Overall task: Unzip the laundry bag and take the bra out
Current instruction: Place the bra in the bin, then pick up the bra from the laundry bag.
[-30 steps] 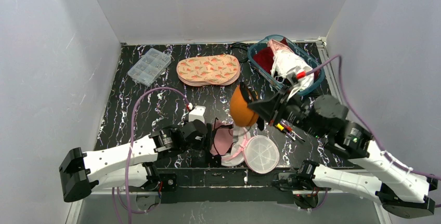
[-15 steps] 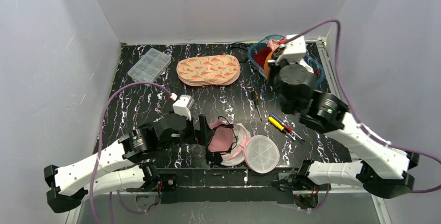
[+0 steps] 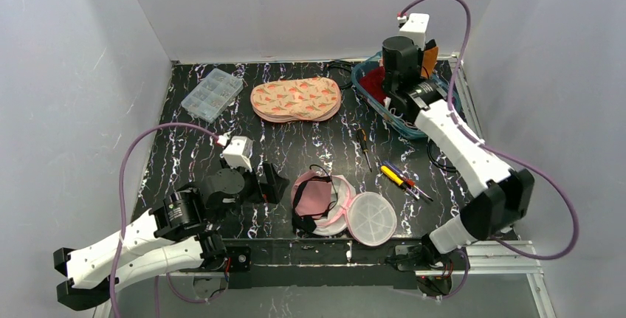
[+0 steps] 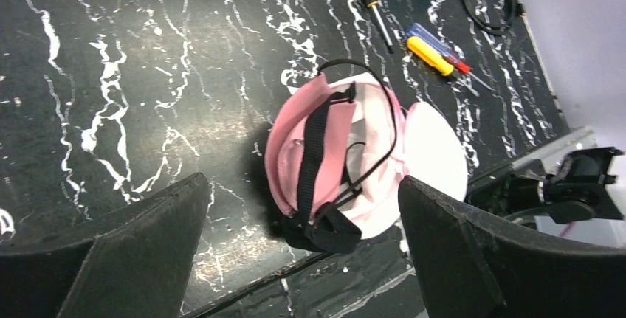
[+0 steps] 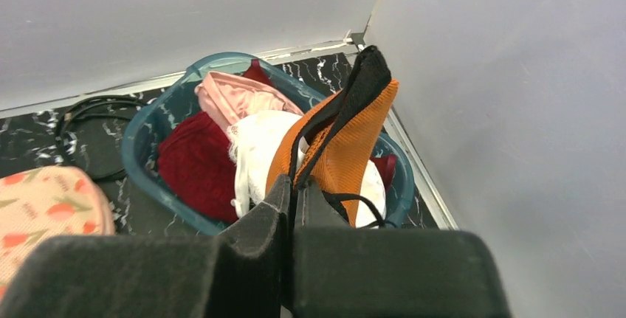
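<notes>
Now my right gripper [image 5: 294, 189] pinches the ribbed orange bra with black straps [image 5: 347, 141] — it hangs over the teal plastic basket [image 5: 159, 115], far side, so I'd release straight down

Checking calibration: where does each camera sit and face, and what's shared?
Top external: overhead behind the robot, looking down on the black marbled table; left arm, right arm show.
Left wrist: looks down past its open fingers at the pink bra and round white mesh bag.
Right wrist: faces the teal plastic basket; fingers clamp an orange ribbed bra.
Top external shares that basket.
</notes>
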